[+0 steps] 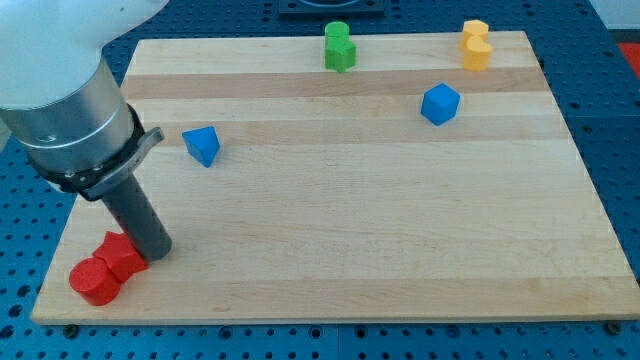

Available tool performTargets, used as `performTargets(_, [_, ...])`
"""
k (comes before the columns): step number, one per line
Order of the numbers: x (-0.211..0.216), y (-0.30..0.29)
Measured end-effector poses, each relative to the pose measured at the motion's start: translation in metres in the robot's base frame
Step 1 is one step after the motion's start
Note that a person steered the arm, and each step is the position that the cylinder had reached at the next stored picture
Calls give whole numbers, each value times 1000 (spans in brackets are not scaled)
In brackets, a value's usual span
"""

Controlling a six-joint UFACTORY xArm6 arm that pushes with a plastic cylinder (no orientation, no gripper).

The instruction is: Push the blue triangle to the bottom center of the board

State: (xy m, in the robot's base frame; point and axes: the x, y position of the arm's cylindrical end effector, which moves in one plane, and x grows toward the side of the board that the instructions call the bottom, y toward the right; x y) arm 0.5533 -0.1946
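Found the blue triangle [202, 146] at the upper left of the board [400, 250], well apart from the bottom centre and not yet touched. Found my tip [155, 250] low on the view's left, touching or just beside the red blocks [107, 268], below and left of the triangle. End effector only a bare rod: no jaws to stand wide or narrow, holding nothing. Judged the main risks thus: dragging the red blocks along on leaving that corner; striking the triangle off-centre from its near side, so that it spun or slid toward the view's top instead of down; overshooting the lower edge onto the bench [620, 150] with too long a push. Needed, probably, a detour above the triangle first. Counted one blue triangle, one blue cube [440, 104], two green blocks [340, 46], two yellow blocks [475, 44], and seemingly two red pieces, though possibly a single one, partly hidden by the rod.
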Motion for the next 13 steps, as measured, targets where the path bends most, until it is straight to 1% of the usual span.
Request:
performTargets(1, [0,-3])
performTargets(2, [0,7])
performTargets(3, [-16,55])
performTargets(4, [-23,79])
performTargets(5, [-27,78])
performTargets(6, [-44,60])
performTargets(7, [-48,5])
performTargets(8, [-65,-68])
performTargets(9, [-93,-110])
performTargets(10, [-141,-106])
performTargets(11, [-192,-85])
performTargets(12, [-196,-35])
performTargets(13, [-179,-3])
